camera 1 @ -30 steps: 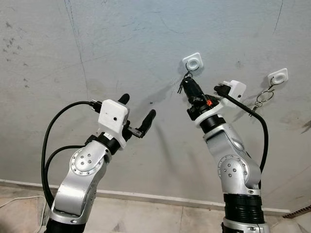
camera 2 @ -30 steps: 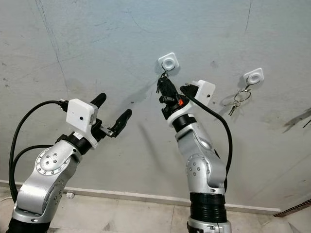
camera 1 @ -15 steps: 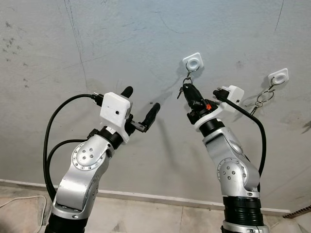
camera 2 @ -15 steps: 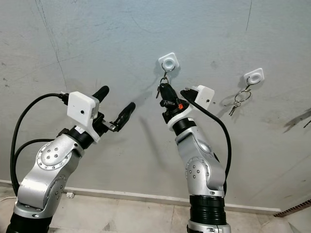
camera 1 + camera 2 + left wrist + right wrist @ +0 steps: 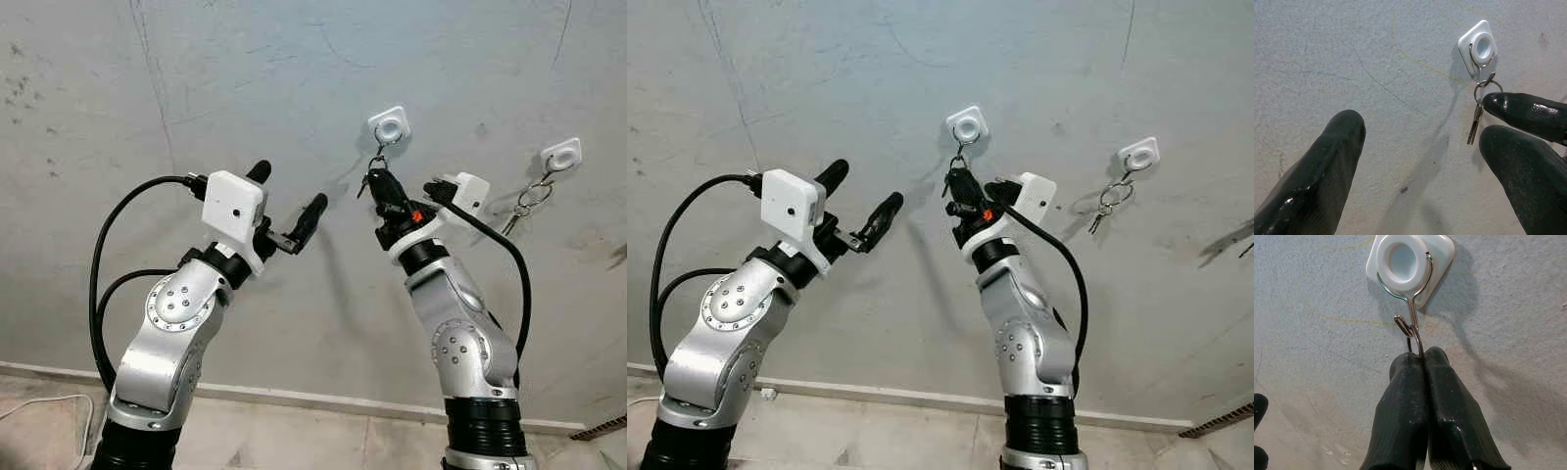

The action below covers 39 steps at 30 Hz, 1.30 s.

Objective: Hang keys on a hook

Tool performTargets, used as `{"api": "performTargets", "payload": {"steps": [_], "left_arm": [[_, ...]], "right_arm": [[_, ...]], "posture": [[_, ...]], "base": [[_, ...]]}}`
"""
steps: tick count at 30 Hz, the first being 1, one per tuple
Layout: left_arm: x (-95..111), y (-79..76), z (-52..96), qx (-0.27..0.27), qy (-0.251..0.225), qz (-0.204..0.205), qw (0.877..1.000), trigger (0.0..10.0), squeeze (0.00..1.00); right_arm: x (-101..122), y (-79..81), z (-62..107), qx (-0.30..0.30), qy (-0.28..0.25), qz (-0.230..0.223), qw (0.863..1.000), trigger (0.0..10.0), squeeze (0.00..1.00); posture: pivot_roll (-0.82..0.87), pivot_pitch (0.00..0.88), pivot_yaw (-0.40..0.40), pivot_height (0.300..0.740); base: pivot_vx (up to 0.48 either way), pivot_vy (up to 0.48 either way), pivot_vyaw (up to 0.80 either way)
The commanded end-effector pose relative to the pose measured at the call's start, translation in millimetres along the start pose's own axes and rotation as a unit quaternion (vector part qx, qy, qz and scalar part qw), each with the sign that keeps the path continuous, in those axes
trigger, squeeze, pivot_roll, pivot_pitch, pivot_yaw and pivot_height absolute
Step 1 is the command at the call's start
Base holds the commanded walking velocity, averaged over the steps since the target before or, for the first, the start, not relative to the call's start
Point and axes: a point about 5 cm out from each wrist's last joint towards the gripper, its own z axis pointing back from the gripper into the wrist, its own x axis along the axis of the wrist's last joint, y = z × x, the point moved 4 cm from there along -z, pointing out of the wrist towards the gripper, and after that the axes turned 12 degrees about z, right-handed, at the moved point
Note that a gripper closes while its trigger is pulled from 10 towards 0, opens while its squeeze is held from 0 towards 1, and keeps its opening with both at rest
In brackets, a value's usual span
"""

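A white hook base (image 5: 390,124) is stuck on the grey wall, with a wire hook (image 5: 1411,308) hanging from it. The key ring (image 5: 1417,339) is threaded on that hook, and the keys (image 5: 1476,120) dangle below it. My right gripper (image 5: 1422,357) reaches up just under the hook and is shut on the key ring. My left gripper (image 5: 289,188) is raised to the left of the hook, clear of the wall, open and holding nothing. The same hook base (image 5: 1479,45) also appears beyond the left gripper's fingers (image 5: 1327,166).
A second white hook base (image 5: 561,155) further right on the wall carries another set of keys (image 5: 524,204). Black cables loop off both wrists. A pale skirting strip (image 5: 294,397) runs along the foot of the wall, above the tiled floor.
The left arm has lifted and moved right, nearer the hook. The right gripper has drawn down slightly below the hook, still shut on the key ring.
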Motion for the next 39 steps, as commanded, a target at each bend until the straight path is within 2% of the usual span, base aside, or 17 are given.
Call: {"api": "performTargets", "payload": {"steps": [1,5,7,14,15,16,30,32,33,34,35,38,39], "left_arm": [[3,-11.4,-1.6,-0.027,0.001,0.026,0.999,10.0,0.0],[-3,-29.0,0.4,-0.071,0.019,0.046,0.996,10.0,0.0],[-6,-32.6,1.5,-0.081,0.027,0.047,0.995,10.0,0.0],[-13,-28.6,6.8,-0.08,0.046,0.048,0.995,10.0,0.0],[-15,-27.1,8.3,-0.078,0.05,0.047,0.995,10.0,0.0],[-15,-26.5,8.9,-0.077,0.052,0.046,0.995,10.0,0.0],[-16,-24.4,11.3,-0.069,0.055,0.04,0.995,10.0,0.0],[-17,-21.9,13.1,-0.063,0.056,0.035,0.996,10.0,0.0],[-18,-19.4,14.2,-0.055,0.056,0.028,0.996,10.0,0.0],[-18,-19.4,14.2,-0.055,0.056,0.028,0.996,10.0,0.0],[-19,-13.0,15.6,-0.035,0.055,0.017,0.998,10.0,0.0],[-26,0.6,20.8,0.004,0.06,0.011,0.998,10.0,0.0],[-27,2.4,21.9,0.009,0.062,0.012,0.998,10.0,0.0]], "right_arm": [[-24,-9.7,6.6,-0.021,0.051,0.005,0.998,10.0,0.0],[-26,-10.6,5.6,-0.024,0.055,0.012,0.998,10.0,0.0],[-26,-10.8,5.2,-0.024,0.055,0.014,0.998,10.0,0.0],[-27,-11.3,4.7,-0.023,0.057,0.019,0.998,10.0,0.0],[-27,-11.2,4.6,-0.022,0.057,0.019,0.998,10.0,0.86],[-27,-11.1,4.6,-0.022,0.057,0.019,0.998,10.0,1.0],[-27,-10.0,2.3,-0.02,0.055,0.03,0.998,10.0,1.0],[-25,-13.3,4.9,-0.028,0.053,0.056,0.997,10.0,1.0],[-25,-15.0,7.2,-0.03,0.059,0.086,0.994,10.0,1.0],[-25,-15.0,7.2,-0.03,0.059,0.086,0.994,10.0,1.0],[-23,-18.1,12.0,-0.035,0.06,0.119,0.99,10.0,1.0],[-17,-26.2,25.6,-0.049,0.059,0.181,0.98,10.0,1.0],[-16,-26.3,28.4,-0.047,0.058,0.186,0.98,10.0,1.0]], "posture": [[0.16,0.0,-0.11,0.74],[0.16,0.0,-0.111,0.74],[0.16,0.0,-0.111,0.74],[0.17,0.0,-0.111,0.74],[0.17,0.0,-0.111,0.74],[0.17,0.0,-0.111,0.74],[0.17,0.0,-0.114,0.74],[0.17,0.0,-0.113,0.74],[0.17,0.0,-0.113,0.74],[0.17,0.0,-0.113,0.74],[0.17,0.0,-0.115,0.74],[0.16,0.0,-0.113,0.74],[0.16,0.0,-0.113,0.74]], "base": [[0.0,0.0,0.0],[0.0,0.0,0.0],[0.0,0.0,0.0],[0.0,0.0,0.0],[0.0,0.0,0.0],[0.0,0.0,0.0],[0.0,0.0,0.0],[0.0,0.0,0.0],[0.0,0.0,0.0],[0.0,0.0,0.0],[0.0,0.0,0.0],[0.0,0.0,0.0],[0.0,0.0,0.0]]}}
